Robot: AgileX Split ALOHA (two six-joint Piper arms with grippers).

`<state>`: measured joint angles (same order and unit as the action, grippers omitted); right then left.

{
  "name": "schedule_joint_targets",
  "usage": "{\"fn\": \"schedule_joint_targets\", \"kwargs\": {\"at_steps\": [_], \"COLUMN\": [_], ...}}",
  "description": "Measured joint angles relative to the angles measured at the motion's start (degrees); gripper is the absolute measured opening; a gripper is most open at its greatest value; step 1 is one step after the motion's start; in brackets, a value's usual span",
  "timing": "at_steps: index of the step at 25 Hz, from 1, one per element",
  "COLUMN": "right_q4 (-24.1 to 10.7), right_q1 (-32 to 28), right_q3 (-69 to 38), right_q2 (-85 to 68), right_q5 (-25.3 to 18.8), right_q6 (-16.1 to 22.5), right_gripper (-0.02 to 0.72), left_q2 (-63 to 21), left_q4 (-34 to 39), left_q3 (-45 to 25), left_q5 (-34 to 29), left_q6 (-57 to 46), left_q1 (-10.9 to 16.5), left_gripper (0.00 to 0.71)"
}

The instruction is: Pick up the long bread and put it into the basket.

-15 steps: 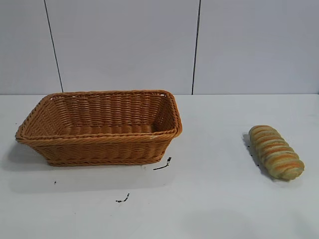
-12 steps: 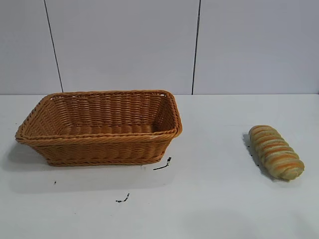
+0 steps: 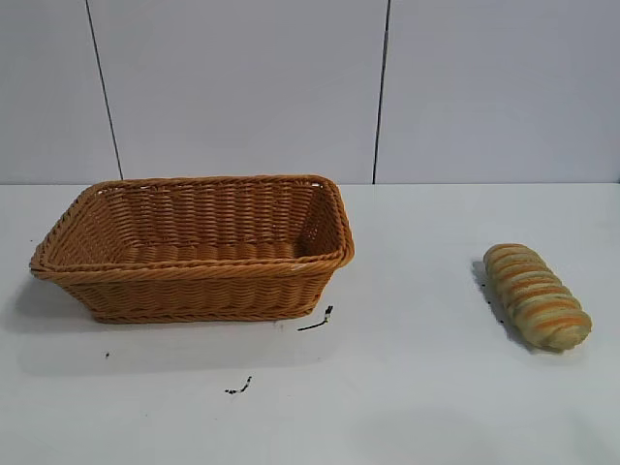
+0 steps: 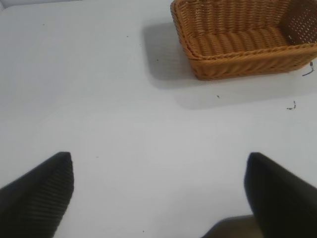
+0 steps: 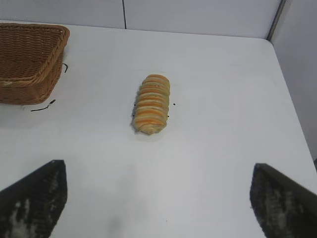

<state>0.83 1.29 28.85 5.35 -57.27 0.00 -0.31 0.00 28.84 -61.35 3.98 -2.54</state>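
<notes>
Nothing is done: long bread [image 3: 537,295] lies well apart from basket [image 3: 194,266], right gripper [image 5: 158,198] spread wide, empty, left gripper [image 4: 158,193] likewise.

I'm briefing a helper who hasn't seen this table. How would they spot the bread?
On the white table, look well to the right of the wicker basket. The long bread lies alone there, a short oblong loaf ribbed with tan, orange and greenish stripes.
</notes>
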Motion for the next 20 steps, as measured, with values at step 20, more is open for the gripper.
{"fn": "schedule_joint_targets", "kwargs": {"at_steps": [20], "right_q4": [-0.28], "right_q1": [0.0], "right_q3": [24.6], "right_q2": [72.48], "right_q5": [7.47], "right_q6": [0.0], "right_gripper": [0.693], "left_q2": [0.0], "left_q4": [0.0], "left_q3": [0.0], "left_q5": [0.0], "left_q6": [0.0], "left_q1": [0.0], "left_gripper": [0.696]}}
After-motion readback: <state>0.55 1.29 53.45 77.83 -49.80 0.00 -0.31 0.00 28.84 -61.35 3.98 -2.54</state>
